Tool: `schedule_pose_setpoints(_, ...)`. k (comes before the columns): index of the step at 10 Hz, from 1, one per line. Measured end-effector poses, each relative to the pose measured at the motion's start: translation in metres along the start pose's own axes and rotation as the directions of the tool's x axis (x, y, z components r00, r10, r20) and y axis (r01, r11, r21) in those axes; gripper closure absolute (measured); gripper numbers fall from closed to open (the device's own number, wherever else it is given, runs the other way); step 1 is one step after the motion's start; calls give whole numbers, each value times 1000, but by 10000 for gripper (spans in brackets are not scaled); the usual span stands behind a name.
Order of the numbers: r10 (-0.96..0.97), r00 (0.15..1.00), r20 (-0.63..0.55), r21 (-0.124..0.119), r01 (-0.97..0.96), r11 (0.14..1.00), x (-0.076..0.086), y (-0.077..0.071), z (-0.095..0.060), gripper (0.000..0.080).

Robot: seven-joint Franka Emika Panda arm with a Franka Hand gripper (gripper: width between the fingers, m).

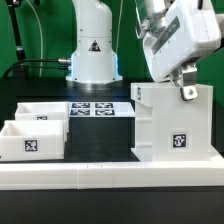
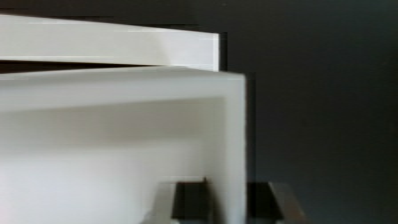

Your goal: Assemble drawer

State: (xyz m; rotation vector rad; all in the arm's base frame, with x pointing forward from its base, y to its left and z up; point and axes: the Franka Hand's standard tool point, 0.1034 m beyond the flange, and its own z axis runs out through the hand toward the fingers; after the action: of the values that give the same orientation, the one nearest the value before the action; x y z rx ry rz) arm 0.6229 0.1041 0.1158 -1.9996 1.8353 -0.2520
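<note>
The white box shell (image 1: 172, 125) stands upright at the exterior view's right, a tag on its front. My gripper (image 1: 188, 88) is at its top edge, one finger on each side of a thin wall. In the wrist view the shell's wall (image 2: 125, 140) fills most of the picture, and the dark fingertips (image 2: 192, 203) have the wall's edge between them; the gripper (image 2: 231, 205) is just starting to open and let go of it. Two small white trays, one in front (image 1: 27, 140) and one behind (image 1: 42, 113), sit at the exterior view's left, apart from the shell.
The marker board (image 1: 95, 108) lies flat between the trays and the shell. A long low white border rail (image 1: 110, 177) runs along the front. The arm's white base (image 1: 92, 50) stands behind, with cables on the dark table.
</note>
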Motion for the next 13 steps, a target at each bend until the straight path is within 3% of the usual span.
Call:
schedule_pose_setpoints(1,-3,1000,0,-1,3,1000,0,1,1,663)
schedule_pose_setpoints(2,-4,1000,0,-2,4,1000,0,1,1,480)
schedule_pose_setpoints(3,-6,1000,0,-2,6,1000,0,1,1,480)
schedule_pose_setpoints(4,-7,1000,0,-2,7,1000,0,1,1,296)
schedule_pose_setpoints(5,-9,1000,0,-2,9,1000,0,1,1,198)
schedule_pose_setpoints(8,-23,1000,0,-1,23,1000,0,1,0,152)
schedule_pose_setpoints(12,-308,951,-20,25,309,951,28,0,-59,150)
schedule_pose_setpoints(13,-322,947,-27,27,322,946,34,3,-68,150)
